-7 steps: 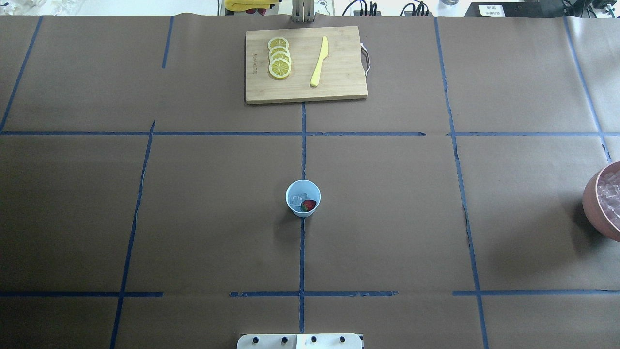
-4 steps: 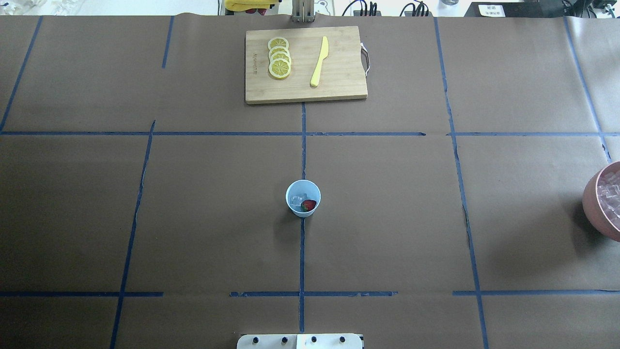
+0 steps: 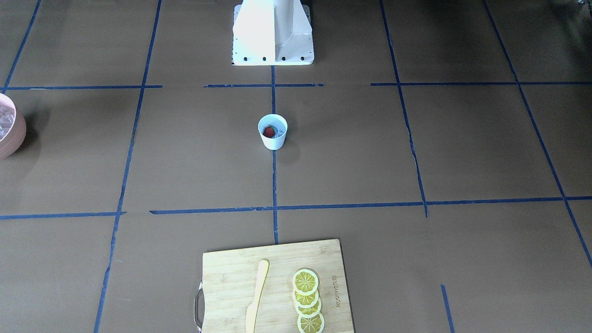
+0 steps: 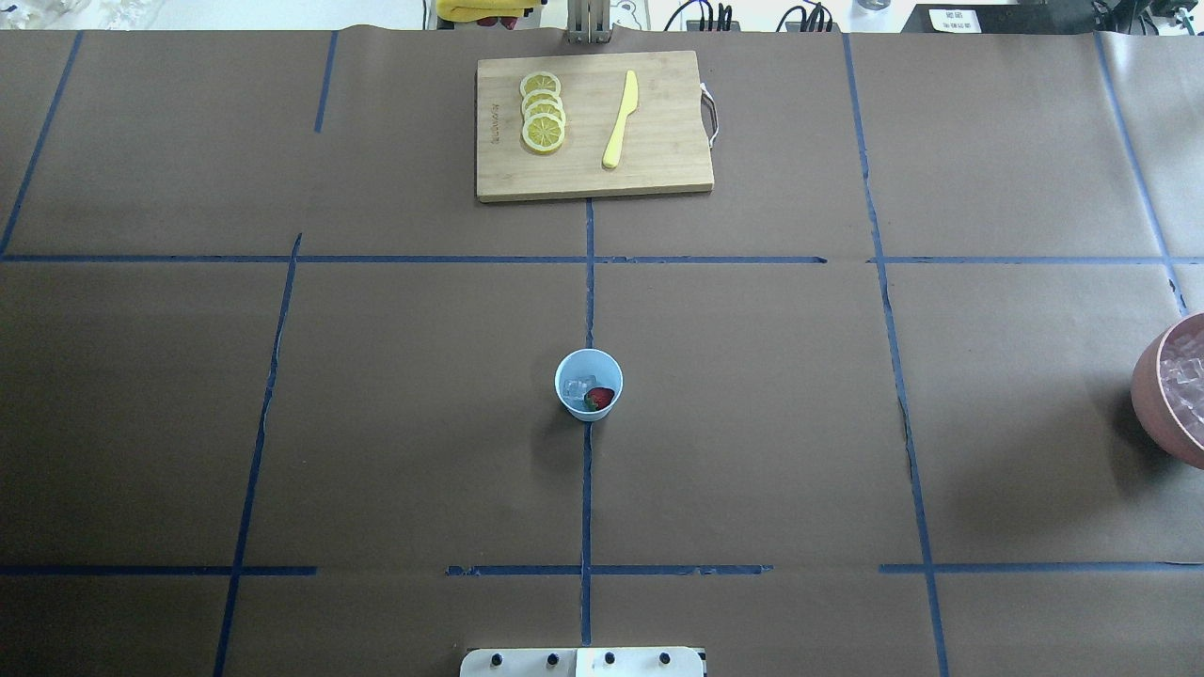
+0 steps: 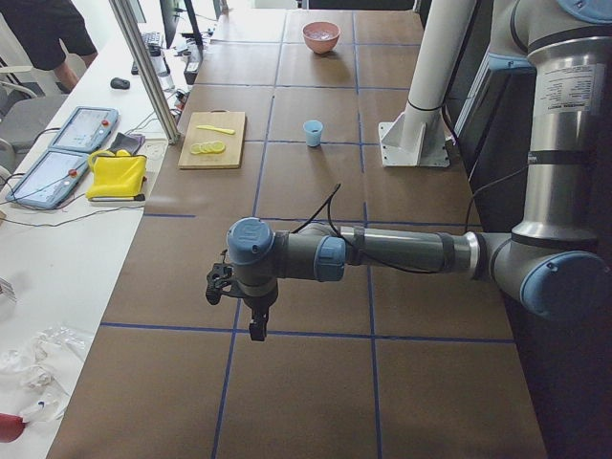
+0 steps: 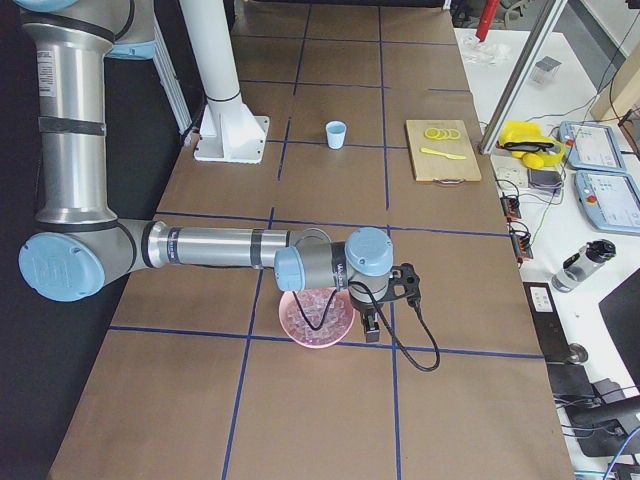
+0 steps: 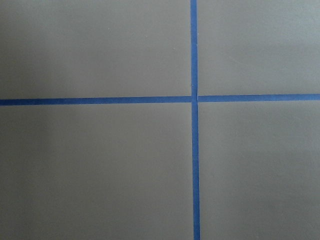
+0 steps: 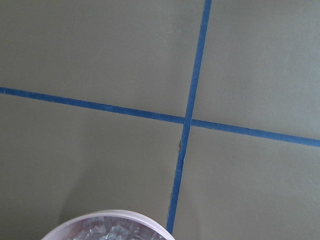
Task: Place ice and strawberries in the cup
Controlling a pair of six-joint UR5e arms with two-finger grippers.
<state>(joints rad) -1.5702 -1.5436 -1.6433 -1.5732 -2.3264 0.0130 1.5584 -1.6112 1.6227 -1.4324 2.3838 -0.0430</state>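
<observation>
From across the worktop (image 3: pixel 370 152), which is covered in brown paper and marked with blue tape lines, a small white tapered cup (image 3: pixel 273 134) with a pale blue inside stands upright on the centre tape line, in front of the robot's white pedestal base (image 3: pixel 273 32). Inside the cup lie one tiny red strawberry (image 3: pixel 267 132) and a few clear ice cubes (image 3: pixel 277 129) beside it. A round pink bowl (image 3: pixel 10 134) sits at the view's left edge. At the near edge, a rectangular bamboo cutting board (image 3: pixel 226 273) carries a row of overlapping yellow lemon slices (image 3: pixel 306 299) and a pale yellow plastic knife (image 3: pixel 255 298).

From overhead, the cup is near the middle of the worktop, with the strawberry on the right side of its floor and the ice cubes to the berry's left. The board lies well beyond it, and the pink bowl, filled with more ice cubes, is cut off by the right edge.

From the left end, the near arm reaches out level and the left claw (image 5: pixel 256 329) hangs pointing down over the paper, well apart from the cup. I cannot tell whether it is spread or closed.

From the right end, the near arm stretches out low and the right claw (image 6: pixel 370 330) hangs at the rim of the pink bowl. How its jaws stand cannot be told either.

The left wrist camera looks straight down on brown paper and a crossing of blue tape.

The right wrist camera shows another tape crossing, with the bowl's pale rim and ice at the bottom edge.
</observation>
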